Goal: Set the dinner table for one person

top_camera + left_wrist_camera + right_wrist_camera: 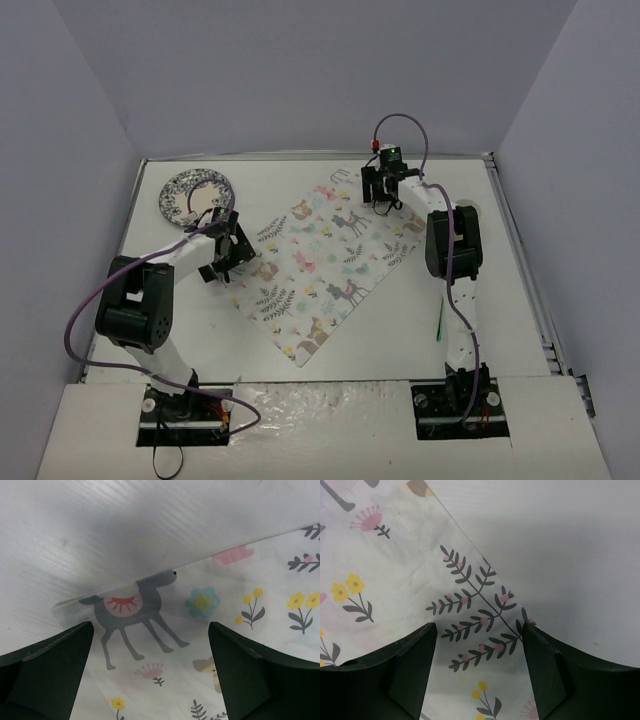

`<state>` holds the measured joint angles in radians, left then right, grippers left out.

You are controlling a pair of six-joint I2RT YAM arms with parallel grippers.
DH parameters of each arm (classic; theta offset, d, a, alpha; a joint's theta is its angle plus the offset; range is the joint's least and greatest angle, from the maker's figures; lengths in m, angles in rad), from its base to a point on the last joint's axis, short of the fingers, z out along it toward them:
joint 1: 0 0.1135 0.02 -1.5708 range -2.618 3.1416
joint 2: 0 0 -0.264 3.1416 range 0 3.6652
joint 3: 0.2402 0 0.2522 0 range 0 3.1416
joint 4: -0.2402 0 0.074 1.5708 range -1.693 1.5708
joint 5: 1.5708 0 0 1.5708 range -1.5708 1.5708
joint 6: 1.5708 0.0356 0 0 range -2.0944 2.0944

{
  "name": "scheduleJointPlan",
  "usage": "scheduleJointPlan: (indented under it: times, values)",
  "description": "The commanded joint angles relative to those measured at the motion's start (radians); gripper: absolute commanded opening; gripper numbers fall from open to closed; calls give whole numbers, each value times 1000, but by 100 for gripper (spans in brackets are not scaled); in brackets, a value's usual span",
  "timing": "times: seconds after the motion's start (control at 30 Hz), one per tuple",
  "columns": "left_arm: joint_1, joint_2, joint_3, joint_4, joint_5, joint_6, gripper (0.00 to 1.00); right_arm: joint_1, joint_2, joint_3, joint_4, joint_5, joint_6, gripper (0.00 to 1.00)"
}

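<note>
The dinner table (385, 340) is the broad white top that both my arms are bolted to, and it fills the floor of the walled stall around me. A pastel placemat (330, 265) printed with animals and leaves lies on it askew, one corner pointing toward my bases and one toward the far wall. My left gripper (225, 245) hangs over the mat's left corner with its fingers spread as wide as they go and nothing between them. In its wrist view, the left gripper (150, 630) frames a grey long-necked animal with a red saddle, printed right at the cloth's edge, with bare table beyond. My right gripper (383, 195) is at the mat's far corner, its fingers parted to a middling gap and closed on nothing. In its wrist view, the right gripper (478, 630) frames a dark leafy sprig, with the mat's edge running diagonally across. I cannot tell whether either set of fingertips touches the cloth. A patterned plate (196, 196) sits in the table's far left corner, just beyond my left gripper and clear of the mat.
</note>
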<state>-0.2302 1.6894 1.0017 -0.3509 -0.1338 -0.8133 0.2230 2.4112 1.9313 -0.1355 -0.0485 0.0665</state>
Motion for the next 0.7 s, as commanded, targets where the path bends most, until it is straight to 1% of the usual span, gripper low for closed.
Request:
scheduleJointPlan:
  times: [0.0, 0.07, 0.2, 0.4, 0.47, 0.57, 0.63, 0.67]
  values:
    - [0, 53, 5, 23, 48, -59, 97, -20, 39, 49, -21, 7, -26, 66]
    - [0, 45, 6, 13, 45, -66, 97, -22, 37, 69, -23, 1, -33, 66]
    - [2, -32, 54, -54, 21, -54, 97, -24, -9, 109, -23, -29, -20, 66]
    - [5, -156, 207, -159, -15, 6, 97, -22, -182, 163, -19, -45, 9, 70]
    - [16, -189, 280, -182, -12, 35, 97, -22, -273, 158, -19, -48, 9, 72]
    - [65, -268, 294, -180, 21, 58, 97, -22, -413, 87, -11, -54, 18, 73]
    - [111, -335, 265, -149, 67, 66, 97, -22, -502, -5, 2, -59, 32, 73]
    - [155, -367, 224, -114, 111, 67, 97, -22, -564, -70, 21, -58, 46, 72]
